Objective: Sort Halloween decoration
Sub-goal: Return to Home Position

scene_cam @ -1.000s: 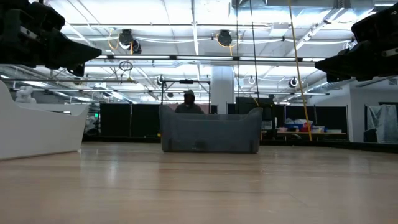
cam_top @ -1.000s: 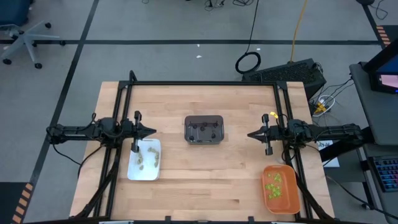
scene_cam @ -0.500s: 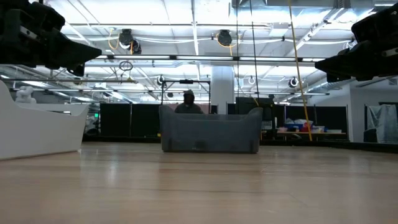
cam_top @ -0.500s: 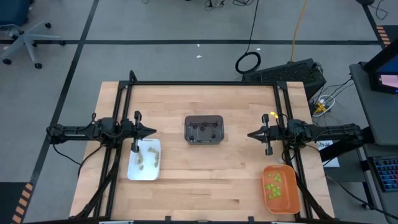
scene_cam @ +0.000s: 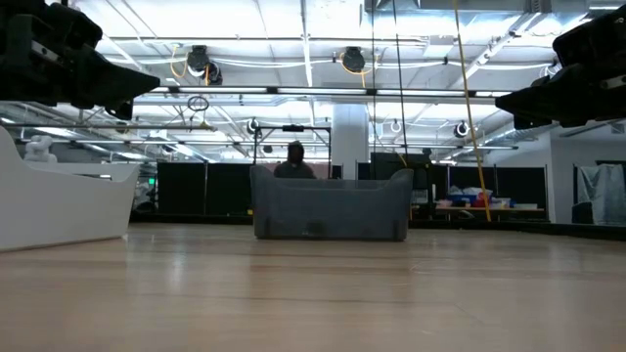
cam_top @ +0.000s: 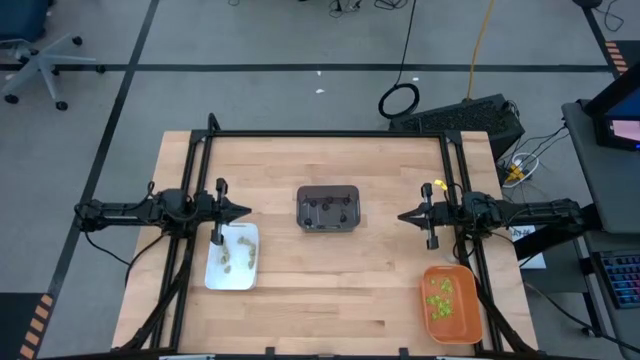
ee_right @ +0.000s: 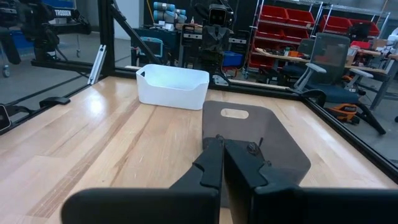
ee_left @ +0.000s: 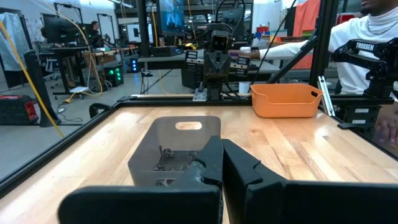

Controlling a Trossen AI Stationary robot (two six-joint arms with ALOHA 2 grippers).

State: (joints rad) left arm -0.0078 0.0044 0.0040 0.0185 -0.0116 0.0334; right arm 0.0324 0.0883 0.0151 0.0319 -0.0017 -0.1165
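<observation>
The Halloween decoration lies sorted in three trays. Dark pieces (cam_top: pixel 328 209) sit in the dark grey tray (cam_top: pixel 328 192) at the table's middle. Pale tan pieces (cam_top: pixel 232 254) lie in the white tray (cam_top: pixel 216 279) at the left, and lime-green pieces (cam_top: pixel 439 296) in the orange tray (cam_top: pixel 461 331) at the near right. My left gripper (cam_top: pixel 246 211) hangs shut at the left, above the white tray's far end, pointing at the grey tray. My right gripper (cam_top: pixel 402 216) hangs shut at the right, also pointing at it. Both hold nothing.
A black frame (cam_top: pixel 325 133) runs along the table's far edge and sides. Bare wood lies between the trays and along the near edge. A person in a white top (ee_left: pixel 367 25) shows beyond the table's right side in the left wrist view.
</observation>
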